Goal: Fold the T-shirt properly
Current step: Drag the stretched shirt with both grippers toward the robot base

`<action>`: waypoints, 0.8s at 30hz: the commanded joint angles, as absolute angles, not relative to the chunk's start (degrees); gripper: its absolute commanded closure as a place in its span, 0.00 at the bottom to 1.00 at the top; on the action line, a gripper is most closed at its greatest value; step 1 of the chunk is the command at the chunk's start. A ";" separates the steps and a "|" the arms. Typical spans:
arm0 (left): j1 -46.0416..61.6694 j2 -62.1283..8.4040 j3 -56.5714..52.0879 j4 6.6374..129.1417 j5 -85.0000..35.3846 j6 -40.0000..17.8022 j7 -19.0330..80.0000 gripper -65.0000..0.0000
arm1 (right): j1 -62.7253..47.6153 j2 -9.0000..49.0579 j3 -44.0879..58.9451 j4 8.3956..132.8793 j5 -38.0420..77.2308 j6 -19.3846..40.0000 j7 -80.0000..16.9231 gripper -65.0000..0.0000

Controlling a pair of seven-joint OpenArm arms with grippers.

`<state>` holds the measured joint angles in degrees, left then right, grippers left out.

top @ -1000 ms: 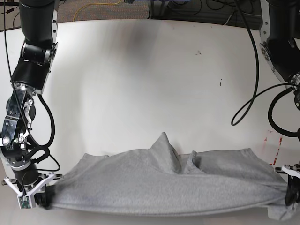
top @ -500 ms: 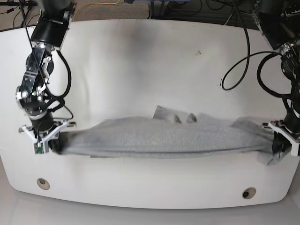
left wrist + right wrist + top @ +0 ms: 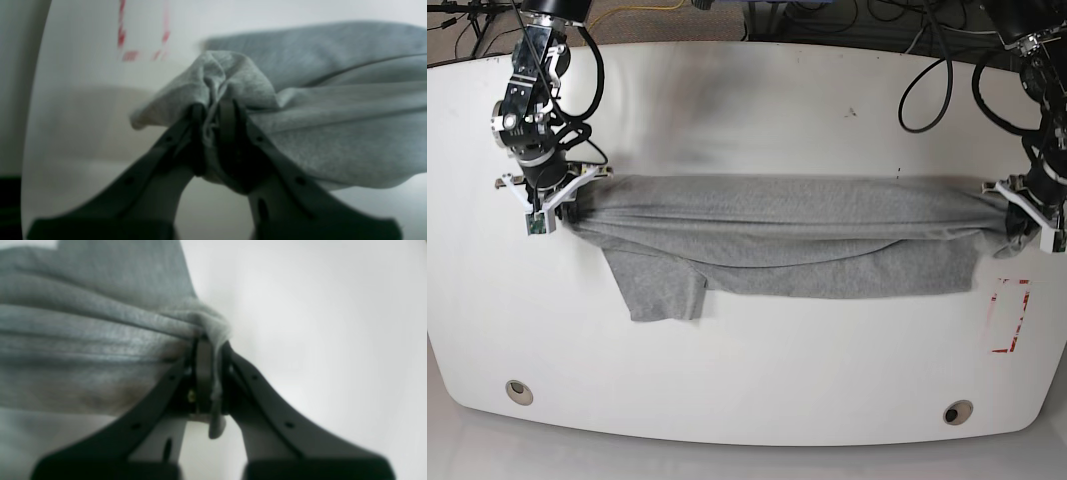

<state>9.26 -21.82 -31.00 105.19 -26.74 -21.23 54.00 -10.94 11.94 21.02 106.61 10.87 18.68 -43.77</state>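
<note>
The heather-grey T-shirt [image 3: 787,235] is stretched in a long band across the white table [image 3: 757,380], with a flap [image 3: 662,285] hanging toward the front at the left. My right gripper [image 3: 555,200] is shut on the shirt's left end; the right wrist view shows its fingers [image 3: 203,373] pinching bunched fabric [image 3: 100,340]. My left gripper [image 3: 1027,215] is shut on the shirt's right end; the left wrist view shows its fingers [image 3: 227,126] clamped on a gathered fold [image 3: 227,76]. The chest letters and the neck tag are hidden.
Red tape marks [image 3: 1009,315] lie on the table at the right, and also show in the left wrist view [image 3: 141,36]. Two round holes [image 3: 518,390] [image 3: 957,411] sit near the front edge. Cables [image 3: 927,70] lie along the back edge.
Both grippers have carried the shirt away from the table's front edge toward the back. The shirt is still stretched wide and a flap now hangs at the front left.
</note>
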 commanded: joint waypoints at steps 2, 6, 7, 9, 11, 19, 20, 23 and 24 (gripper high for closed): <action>11.65 -23.25 -32.04 106.15 -26.59 -20.88 52.35 0.94 | -13.41 12.26 21.32 108.88 11.12 18.42 -41.98 1.00; 14.55 -23.25 -33.80 106.15 -26.59 -20.88 52.35 0.94 | -16.22 10.86 21.41 109.14 11.12 18.42 -41.98 1.00; 15.69 -23.25 -34.59 106.15 -26.59 -20.88 52.35 0.94 | -17.27 10.59 21.41 109.49 11.12 18.42 -41.98 1.00; 16.84 -23.25 -35.38 106.15 -26.59 -20.88 52.35 0.94 | -18.51 10.24 21.41 109.76 11.12 18.42 -41.98 1.00; 17.71 -23.25 -36.09 106.15 -26.59 -20.88 52.35 0.94 | -19.91 9.71 21.32 110.20 11.12 18.42 -41.98 1.00; 21.14 -23.25 -38.81 106.15 -26.59 -20.88 52.35 0.94 | -24.13 8.48 21.23 110.99 11.12 18.42 -41.98 1.00; 21.49 -23.25 -38.99 106.15 -26.59 -20.88 52.35 0.94 | -24.48 8.48 21.23 111.08 11.12 18.42 -41.98 1.00; 22.20 -23.25 -39.34 106.07 -26.42 -20.88 52.35 0.94 | -25.54 8.48 21.05 110.90 11.12 18.42 -41.98 1.00; 22.46 -23.25 -39.34 106.07 -26.33 -20.88 52.35 0.94 | -25.80 8.48 21.05 110.90 11.12 18.42 -41.98 1.00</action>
